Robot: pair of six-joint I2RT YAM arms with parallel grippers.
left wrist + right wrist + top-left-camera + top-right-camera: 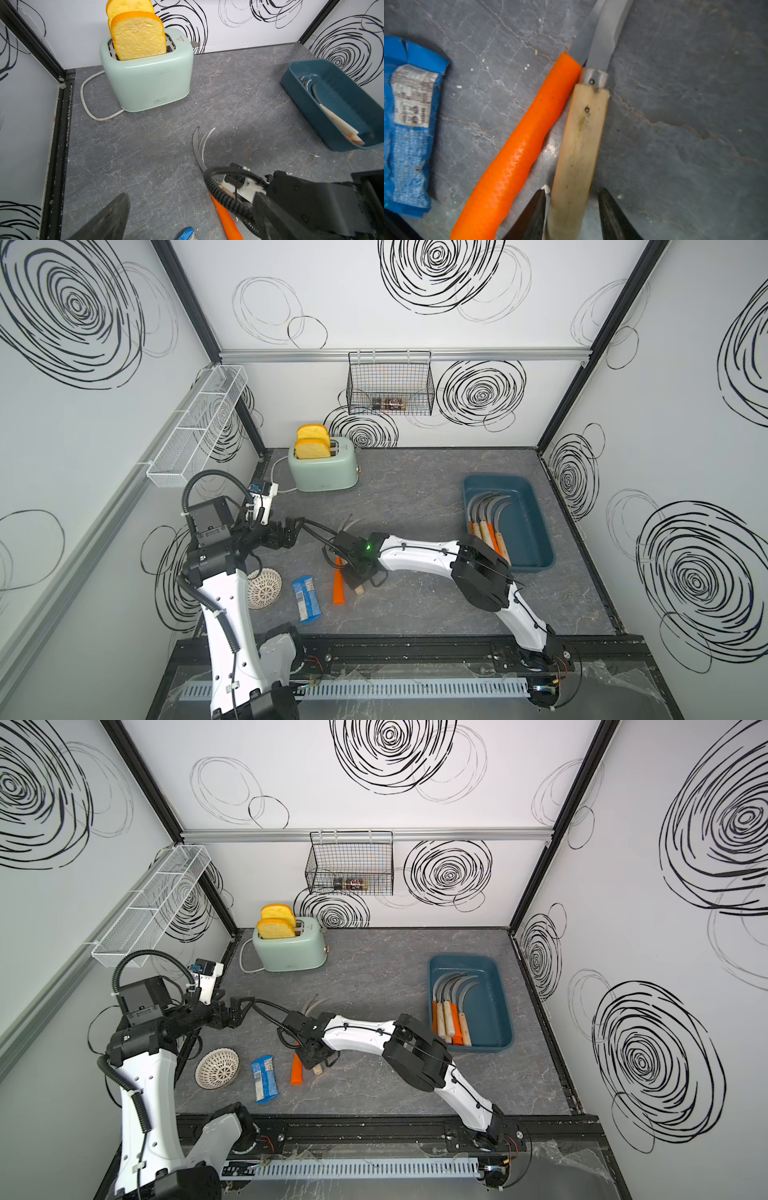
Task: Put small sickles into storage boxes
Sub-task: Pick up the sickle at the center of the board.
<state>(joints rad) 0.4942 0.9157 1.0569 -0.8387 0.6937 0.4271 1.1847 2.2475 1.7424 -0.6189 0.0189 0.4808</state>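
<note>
Two small sickles lie side by side on the grey table, one with an orange handle and one with a pale wood handle. Their curved blades stick out beyond the right wrist. My right gripper is open and straddles the wood handle, with a gap showing on each side. The teal storage box at the right holds several sickles. My left gripper hangs open and empty to the left of the two sickles.
A mint toaster with two bread slices stands at the back. A blue packet and a white strainer bowl lie left of the orange handle. A black wire basket and a white mesh rack hang on the walls.
</note>
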